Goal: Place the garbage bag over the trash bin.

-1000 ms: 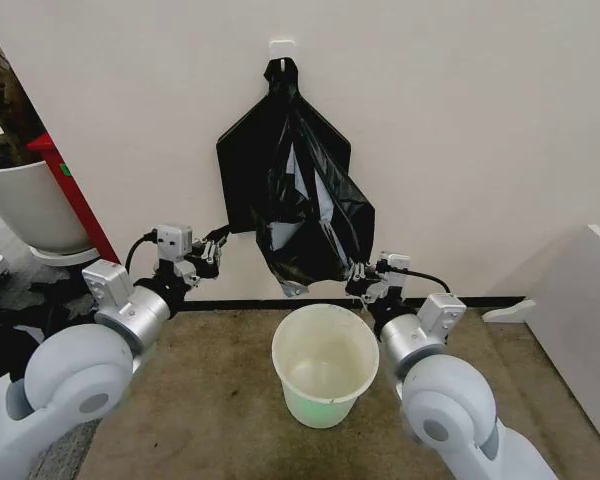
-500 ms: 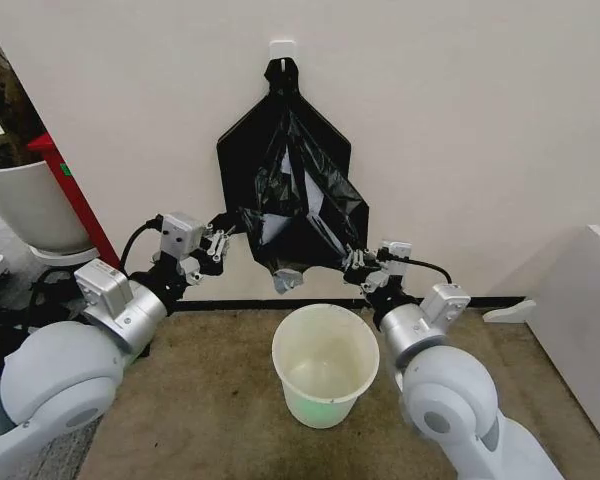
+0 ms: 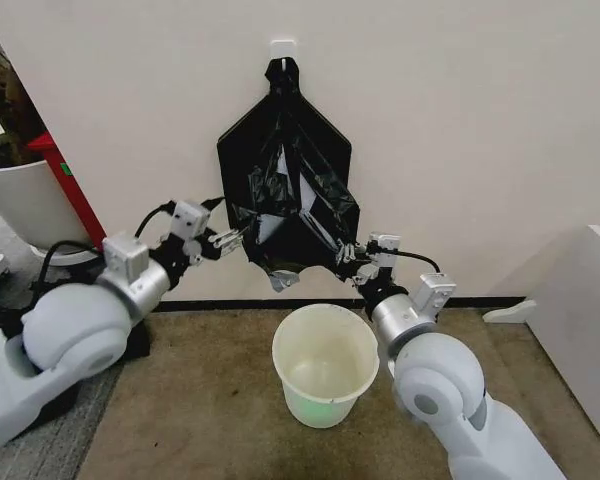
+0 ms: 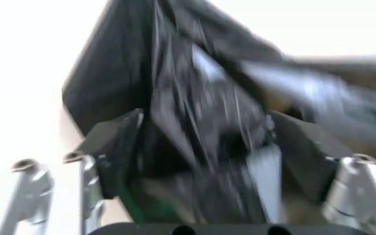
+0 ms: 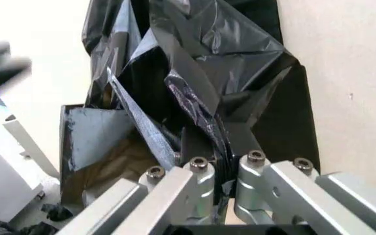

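Note:
The crinkled, glossy black garbage bag (image 3: 298, 215) hangs against the wall, bunched up in front of a flat black bag bundle (image 3: 242, 140). My right gripper (image 3: 346, 258) is shut on the bag's lower right edge; in the right wrist view the gripper (image 5: 222, 147) pinches a fold of the garbage bag (image 5: 201, 54). My left gripper (image 3: 232, 239) is at the bag's left edge. The left wrist view shows its fingers (image 4: 113, 144) spread wide, open, with the garbage bag (image 4: 201, 112) between them. The cream-white trash bin (image 3: 325, 398) stands on the floor below, upright.
The bundle hangs from a white wall hook (image 3: 283, 46). A large white plant pot (image 3: 25, 205) and a red board (image 3: 77, 195) stand at the left. A white panel (image 3: 580, 320) stands at the right. Brown carpet surrounds the bin.
My right gripper has lifted the bag's lower edge, bunching the bag upward. My left gripper has opened at the bag's left edge.

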You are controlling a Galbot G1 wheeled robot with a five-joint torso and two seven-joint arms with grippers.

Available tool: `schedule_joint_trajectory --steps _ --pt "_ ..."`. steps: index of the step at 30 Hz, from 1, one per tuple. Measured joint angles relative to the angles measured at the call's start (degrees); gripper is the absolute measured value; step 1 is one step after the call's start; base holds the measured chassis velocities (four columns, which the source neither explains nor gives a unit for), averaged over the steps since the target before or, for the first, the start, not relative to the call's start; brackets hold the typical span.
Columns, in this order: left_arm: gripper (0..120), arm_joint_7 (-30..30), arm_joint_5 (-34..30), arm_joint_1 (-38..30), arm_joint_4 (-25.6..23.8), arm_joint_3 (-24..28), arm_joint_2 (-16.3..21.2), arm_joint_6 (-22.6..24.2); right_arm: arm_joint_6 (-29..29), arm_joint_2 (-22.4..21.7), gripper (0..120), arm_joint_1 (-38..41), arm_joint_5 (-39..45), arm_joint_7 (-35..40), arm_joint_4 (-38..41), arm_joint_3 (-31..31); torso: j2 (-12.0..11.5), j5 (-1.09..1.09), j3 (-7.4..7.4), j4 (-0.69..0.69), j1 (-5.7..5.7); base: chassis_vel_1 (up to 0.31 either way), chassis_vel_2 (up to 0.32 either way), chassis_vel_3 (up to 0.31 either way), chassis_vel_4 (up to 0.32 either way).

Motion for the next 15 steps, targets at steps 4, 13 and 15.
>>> schedule_joint_trajectory --steps 4,13,15 --pt "99 0.80 -0.31 -11.23 3.53 7.35 -2.85 0.27 -0.07 0.18 0 0.12 -0.04 -0.13 -0.50 -0.25 0.00 0.01 0.00 -0.03 0.00 0.000 0.000 0.000 0.000" --pt "100 -3.24 2.14 -32.56 3.05 23.96 -7.55 21.34 -0.05 0.96 0 0.39 -0.16 -0.35 -1.97 -0.03 0.00 0.01 -0.01 -0.01 0.00 0.000 0.000 0.000 0.000" --pt "100 -2.90 3.84 -33.01 2.32 24.63 -7.19 23.83 -0.02 1.13 0 0.39 -0.20 -0.44 -2.15 0.08 0.00 0.00 0.00 0.00 0.00 0.000 0.000 0.000 0.000"
